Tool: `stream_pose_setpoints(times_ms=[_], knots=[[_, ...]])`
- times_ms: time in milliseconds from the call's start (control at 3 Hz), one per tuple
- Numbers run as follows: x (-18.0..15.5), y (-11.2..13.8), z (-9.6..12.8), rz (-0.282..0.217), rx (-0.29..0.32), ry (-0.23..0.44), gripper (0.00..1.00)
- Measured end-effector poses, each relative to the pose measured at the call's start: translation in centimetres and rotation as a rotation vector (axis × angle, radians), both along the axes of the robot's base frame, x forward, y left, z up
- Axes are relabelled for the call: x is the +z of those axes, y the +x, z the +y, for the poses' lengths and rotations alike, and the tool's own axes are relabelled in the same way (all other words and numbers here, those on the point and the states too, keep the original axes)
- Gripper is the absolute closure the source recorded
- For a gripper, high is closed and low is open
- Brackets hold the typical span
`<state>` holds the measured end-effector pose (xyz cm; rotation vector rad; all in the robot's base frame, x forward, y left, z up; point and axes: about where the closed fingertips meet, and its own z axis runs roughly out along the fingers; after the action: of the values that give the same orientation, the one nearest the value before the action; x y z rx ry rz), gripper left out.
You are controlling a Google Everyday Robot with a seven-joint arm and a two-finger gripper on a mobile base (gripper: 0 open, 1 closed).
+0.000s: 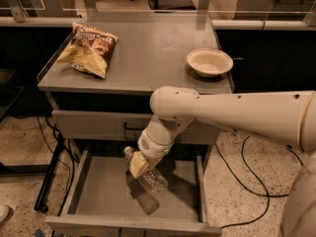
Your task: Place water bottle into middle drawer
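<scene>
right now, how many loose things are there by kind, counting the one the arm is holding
chip bag: 1, on the cabinet top
bowl: 1, on the cabinet top
water bottle: 1, in the end effector, over the open drawer
total: 3

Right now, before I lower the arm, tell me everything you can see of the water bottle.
The water bottle is small, clear, crinkled plastic with a white cap. The pincer, hanging over the open drawer, is clamped on its upper part just below the cap and hides that stretch. The bottle is tilted, cap up toward the back left, base down toward the front right. Its shadow lies apart on the drawer floor, so it looks held in the air, touching only the pincer.
</scene>
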<state>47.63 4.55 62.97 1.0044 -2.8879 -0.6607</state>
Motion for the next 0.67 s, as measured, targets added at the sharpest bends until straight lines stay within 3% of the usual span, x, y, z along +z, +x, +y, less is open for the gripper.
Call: stream_pose_setpoints(times_ms=[333,667], knots=[[-1.0,-0.2,0.2,0.030,0.001,0.004,1.00],[-5.1,-0.2,0.8,0.095,-0.023,-0.004,1.00]])
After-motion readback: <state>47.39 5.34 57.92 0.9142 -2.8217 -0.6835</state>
